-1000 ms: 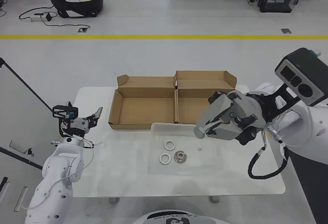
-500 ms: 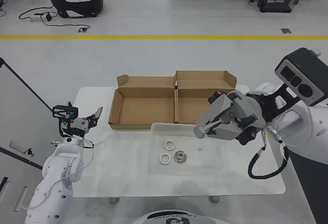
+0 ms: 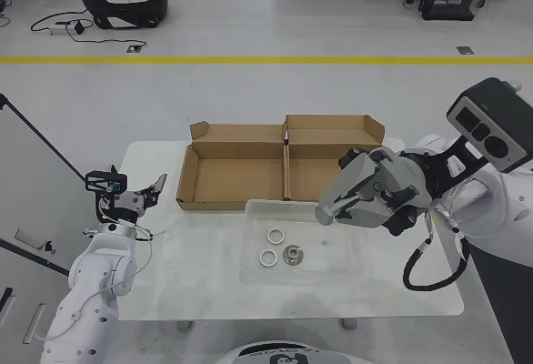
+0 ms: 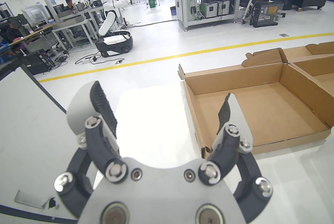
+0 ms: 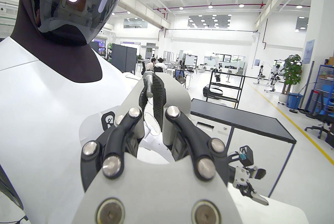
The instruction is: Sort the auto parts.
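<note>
My right gripper (image 5: 151,90) is shut on a threaded metal bolt (image 5: 149,85) and is held above the table's right half (image 3: 326,215), just in front of the right cardboard box (image 3: 326,146). Two white rings (image 3: 274,237) (image 3: 267,258), a metal hub part (image 3: 293,254) and a tiny piece (image 3: 325,242) lie in a clear plastic tray (image 3: 339,264) at the table's middle. My left gripper (image 4: 164,107) is open and empty, held at the table's left edge (image 3: 144,195) beside the left cardboard box (image 4: 258,102).
Two open cardboard boxes (image 3: 233,173) stand side by side at the back of the white table (image 3: 194,273). A dark-topped panel (image 3: 21,173) stands to the left of the table. The left arm's gripper (image 5: 248,180) appears far off in the right wrist view.
</note>
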Robot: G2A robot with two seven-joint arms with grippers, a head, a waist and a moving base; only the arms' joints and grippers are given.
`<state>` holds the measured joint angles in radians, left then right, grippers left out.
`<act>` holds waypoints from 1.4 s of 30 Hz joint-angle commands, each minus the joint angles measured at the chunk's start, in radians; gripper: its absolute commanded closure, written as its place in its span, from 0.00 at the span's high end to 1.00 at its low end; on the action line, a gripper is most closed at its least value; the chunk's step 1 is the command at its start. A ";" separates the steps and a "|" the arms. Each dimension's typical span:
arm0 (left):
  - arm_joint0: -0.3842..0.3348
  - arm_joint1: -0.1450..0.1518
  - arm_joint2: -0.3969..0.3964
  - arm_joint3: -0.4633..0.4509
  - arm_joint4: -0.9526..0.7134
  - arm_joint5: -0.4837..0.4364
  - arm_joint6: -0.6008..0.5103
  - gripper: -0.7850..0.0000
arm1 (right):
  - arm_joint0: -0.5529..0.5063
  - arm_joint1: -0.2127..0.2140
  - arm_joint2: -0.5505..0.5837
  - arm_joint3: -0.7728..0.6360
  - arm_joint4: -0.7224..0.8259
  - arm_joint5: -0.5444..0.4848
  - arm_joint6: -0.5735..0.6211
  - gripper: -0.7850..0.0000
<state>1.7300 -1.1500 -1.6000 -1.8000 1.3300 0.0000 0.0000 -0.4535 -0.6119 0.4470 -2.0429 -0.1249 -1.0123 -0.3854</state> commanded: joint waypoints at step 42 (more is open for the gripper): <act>0.000 0.000 0.000 0.000 0.000 0.000 0.000 1.00 | -0.317 0.138 0.451 0.183 0.360 0.000 0.604 0.00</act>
<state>1.7300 -1.1500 -1.6000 -1.8000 1.3300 0.0000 0.0000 -0.7780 -0.4759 0.8903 -1.8735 0.2010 -1.0123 0.1605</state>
